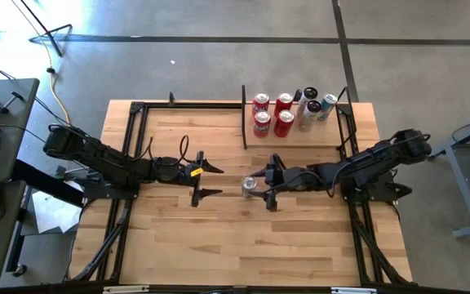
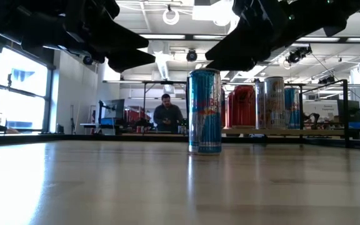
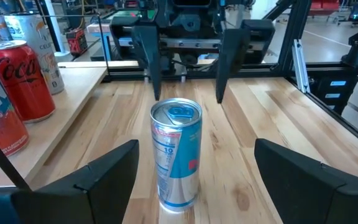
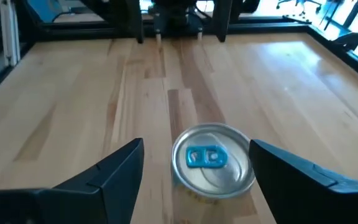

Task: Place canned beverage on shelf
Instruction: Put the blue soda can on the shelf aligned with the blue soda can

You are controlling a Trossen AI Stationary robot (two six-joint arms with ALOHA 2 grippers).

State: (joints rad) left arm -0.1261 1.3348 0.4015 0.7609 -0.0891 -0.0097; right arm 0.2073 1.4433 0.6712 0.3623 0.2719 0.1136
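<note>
Overhead lights keep my table (image 1: 219, 237) evenly bright, hardly any shadows. From table level, big ceiling lamps (image 2: 170, 15) and a window (image 2: 20, 90) glare, so my arms are silhouettes. My right wrist's view of the can (image 4: 212, 163) is soft and blurry.

Can (image 1: 250, 186) upright on tabletop (image 1: 219, 237), approx. mid-table. Shelf (image 1: 296, 140) sits behind the can, twd the right-arm side, at table's far edge; several cans (image 1: 282, 114) stand grouped on it. Right gripper (image 1: 266, 186) just beside the can on right-arm side, fingers spread, one either side of the can, not touching. Left gripper (image 1: 209, 180) on the can's opposite side, apart from it, fingers spread, facing the can.
</note>
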